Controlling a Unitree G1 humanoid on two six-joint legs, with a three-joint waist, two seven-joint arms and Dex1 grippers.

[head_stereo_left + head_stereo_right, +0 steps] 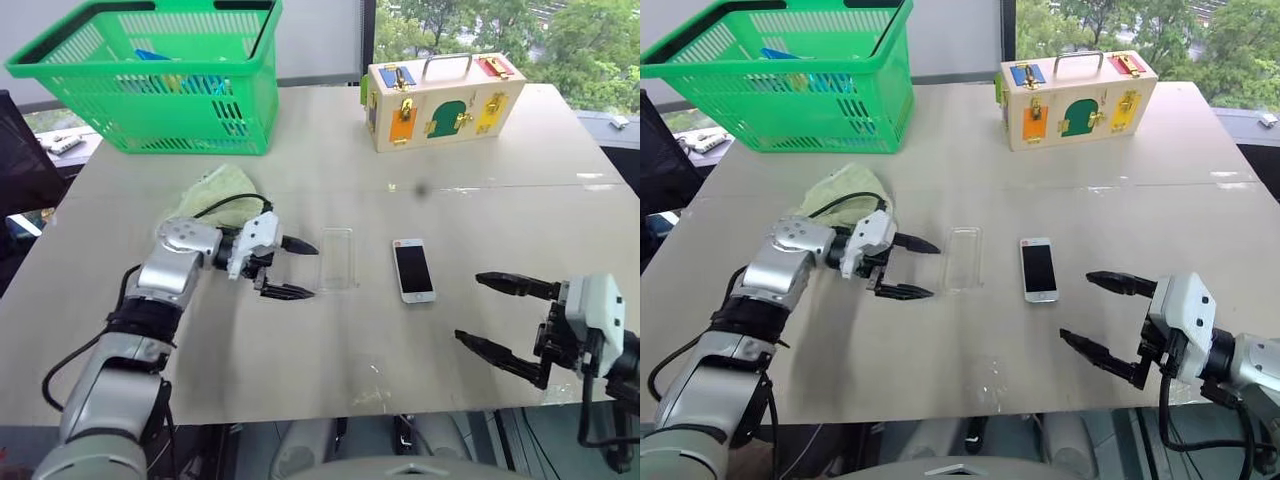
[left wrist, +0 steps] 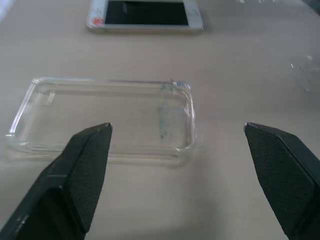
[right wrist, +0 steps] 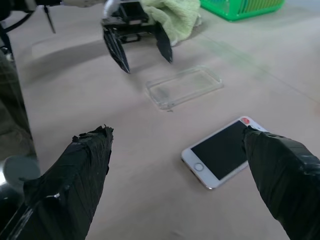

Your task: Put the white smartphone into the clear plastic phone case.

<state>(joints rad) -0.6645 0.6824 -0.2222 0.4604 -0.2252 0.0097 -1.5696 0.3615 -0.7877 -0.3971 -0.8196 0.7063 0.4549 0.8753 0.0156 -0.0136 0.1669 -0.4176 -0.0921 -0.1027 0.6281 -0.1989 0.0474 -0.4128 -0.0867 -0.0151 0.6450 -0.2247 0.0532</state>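
Table (image 1: 300,360): clear plastic phone case (image 1: 336,258) flat near centre, white smartphone (image 1: 413,269) flat just to its right, apart, both lengthwise front-to-back. Left gripper (image 1: 297,268) just left of case, not touching. Right gripper (image 1: 492,313) to right of phone & nearer the robot, apart. Cloth (image 1: 215,192) behind left gripper. Basket (image 1: 150,70) at far left w/ items inside. Latch box (image 1: 443,98) at far right, well behind phone.
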